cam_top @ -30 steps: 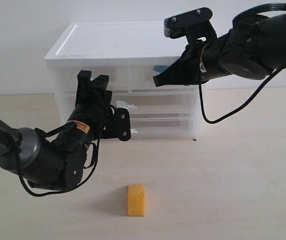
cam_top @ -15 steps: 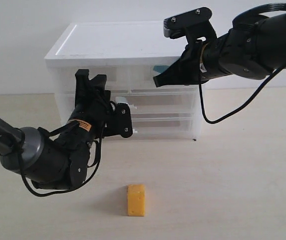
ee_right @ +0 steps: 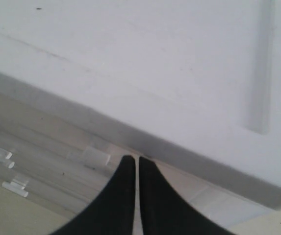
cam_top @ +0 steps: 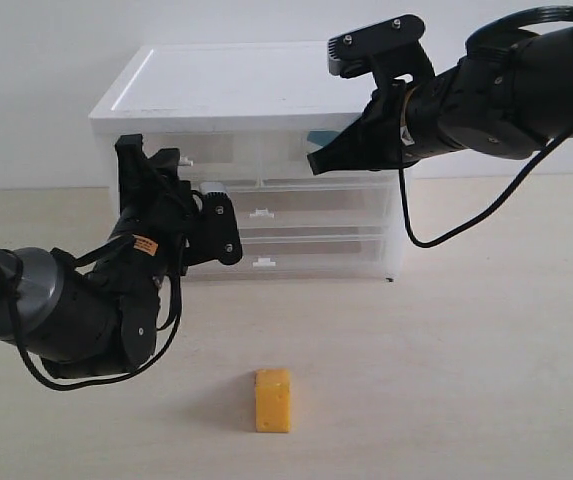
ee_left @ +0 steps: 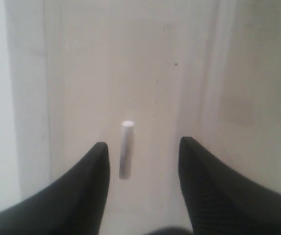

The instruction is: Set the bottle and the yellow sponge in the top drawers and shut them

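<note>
Well apart, yellow sponge [cam_top: 273,400], left pincer [cam_top: 149,152]

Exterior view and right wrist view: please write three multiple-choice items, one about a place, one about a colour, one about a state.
1. Where is the yellow sponge?
A. on the table in front of the chest
B. on top of the chest
C. inside a drawer

2. What colour is the chest's top?
A. yellow
B. black
C. white

3. How is the right gripper?
A. wide open
B. shut
C. closed on the sponge

Answers: A, the sponge stands alone on the table before the chest; C, the top panel is white; B, its fingertips lie together with nothing between them in the right wrist view.
</note>
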Robot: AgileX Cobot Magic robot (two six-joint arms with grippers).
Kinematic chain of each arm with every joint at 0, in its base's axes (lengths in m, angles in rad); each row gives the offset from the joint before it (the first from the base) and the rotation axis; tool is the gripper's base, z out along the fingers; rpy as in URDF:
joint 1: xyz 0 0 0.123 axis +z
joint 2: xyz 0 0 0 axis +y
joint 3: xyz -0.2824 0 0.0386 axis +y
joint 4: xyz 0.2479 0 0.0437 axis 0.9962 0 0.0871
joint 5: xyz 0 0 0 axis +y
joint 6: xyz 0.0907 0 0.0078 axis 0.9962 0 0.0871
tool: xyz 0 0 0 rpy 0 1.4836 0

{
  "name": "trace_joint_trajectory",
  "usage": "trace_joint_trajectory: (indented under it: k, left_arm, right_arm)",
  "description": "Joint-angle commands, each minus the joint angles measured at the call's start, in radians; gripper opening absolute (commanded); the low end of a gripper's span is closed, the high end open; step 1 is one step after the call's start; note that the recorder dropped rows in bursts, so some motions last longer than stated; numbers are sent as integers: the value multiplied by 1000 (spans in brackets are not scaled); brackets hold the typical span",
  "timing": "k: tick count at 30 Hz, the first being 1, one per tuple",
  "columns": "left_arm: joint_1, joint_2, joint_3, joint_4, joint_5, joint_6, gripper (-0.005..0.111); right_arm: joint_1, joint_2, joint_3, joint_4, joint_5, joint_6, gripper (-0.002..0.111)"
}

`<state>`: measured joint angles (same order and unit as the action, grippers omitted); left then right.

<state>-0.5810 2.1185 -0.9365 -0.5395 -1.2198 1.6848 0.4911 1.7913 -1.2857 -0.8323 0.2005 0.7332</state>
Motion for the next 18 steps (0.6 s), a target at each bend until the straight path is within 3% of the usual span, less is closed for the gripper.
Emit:
trace_joint_trajectory:
  k: [1, 18]
  left_arm:
    - [8, -7, 2, -22, -1, -2, 42]
    - [12, -7, 2, -2, -1, 30, 38]
  right_arm:
    - [-3, -3, -12, -10, 5, -10, 0]
    - [-3, -3, -12, -10, 5, -10, 0]
